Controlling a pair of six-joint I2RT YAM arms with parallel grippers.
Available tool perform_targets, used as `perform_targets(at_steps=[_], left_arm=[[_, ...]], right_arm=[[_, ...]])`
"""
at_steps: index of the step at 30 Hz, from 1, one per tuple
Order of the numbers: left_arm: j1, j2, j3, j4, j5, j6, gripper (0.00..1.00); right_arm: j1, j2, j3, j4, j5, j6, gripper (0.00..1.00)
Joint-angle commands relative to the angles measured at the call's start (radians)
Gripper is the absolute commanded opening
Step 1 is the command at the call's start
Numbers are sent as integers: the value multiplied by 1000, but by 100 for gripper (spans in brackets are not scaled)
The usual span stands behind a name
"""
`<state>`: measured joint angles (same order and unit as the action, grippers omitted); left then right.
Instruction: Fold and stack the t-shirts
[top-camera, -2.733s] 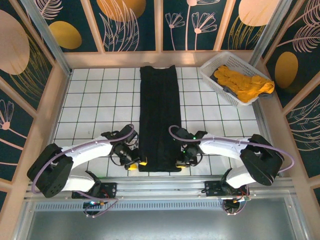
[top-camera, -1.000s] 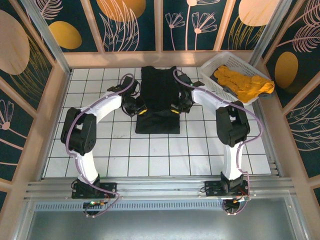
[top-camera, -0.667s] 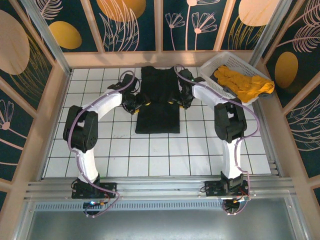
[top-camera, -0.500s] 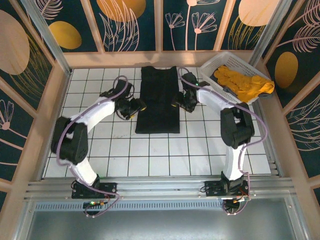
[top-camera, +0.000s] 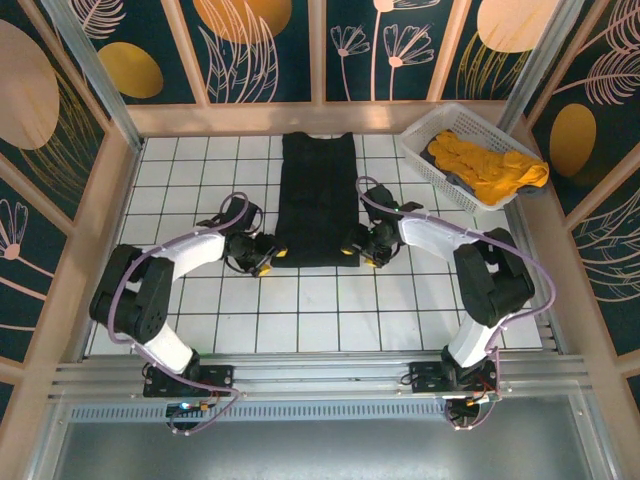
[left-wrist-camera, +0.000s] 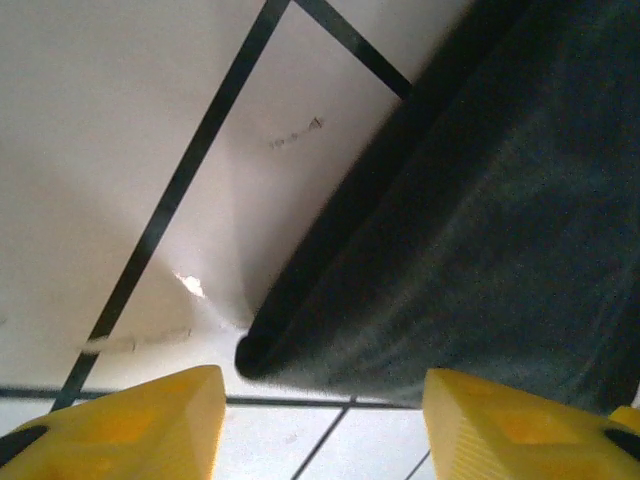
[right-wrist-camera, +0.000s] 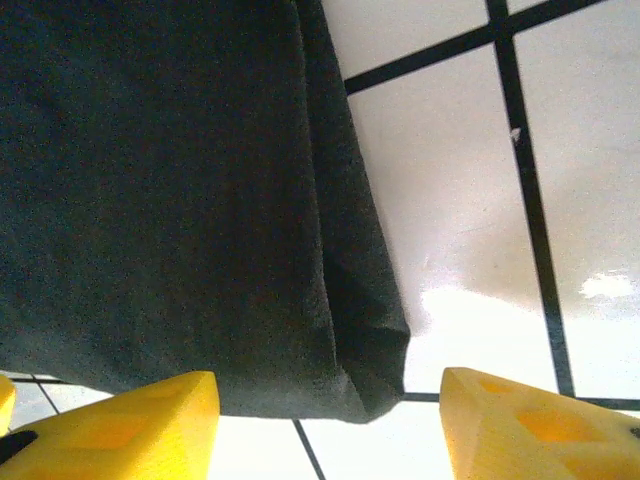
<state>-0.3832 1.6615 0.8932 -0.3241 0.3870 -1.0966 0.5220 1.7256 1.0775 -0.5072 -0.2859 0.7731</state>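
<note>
Top external | black t-shirt long axis runs away from bases | left gripper, right gripper flank its near corners | both parted, empty

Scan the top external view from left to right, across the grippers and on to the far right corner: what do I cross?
left gripper → black t-shirt → right gripper → white lattice basket → mustard-orange t-shirt lying in that basket
</note>
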Motion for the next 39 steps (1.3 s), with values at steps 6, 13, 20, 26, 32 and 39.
perform_targets(at_steps=[6,13,20,26,32,39], left_arm=[[6,124,69,7,16,39,30],[5,139,131,2,-1,38,0],[6,16,148,-24,-12,9,0],[6,-61,118,-92,24,43,0],[-7,-147,-26,-117,107,105,0],[-97,-326,-181,-187,153,109,0]], right_arm=[[9,103,3,61,-27,25,52],[7,134,53,44,-31,55,12],[-37,51,112,-23,19,53,0],[-61,16,97,-55,-46,-1,0],[-14,-52,-31,-73,-120,-70,0],[104,-259,-253,-23,-239,-60,0]])
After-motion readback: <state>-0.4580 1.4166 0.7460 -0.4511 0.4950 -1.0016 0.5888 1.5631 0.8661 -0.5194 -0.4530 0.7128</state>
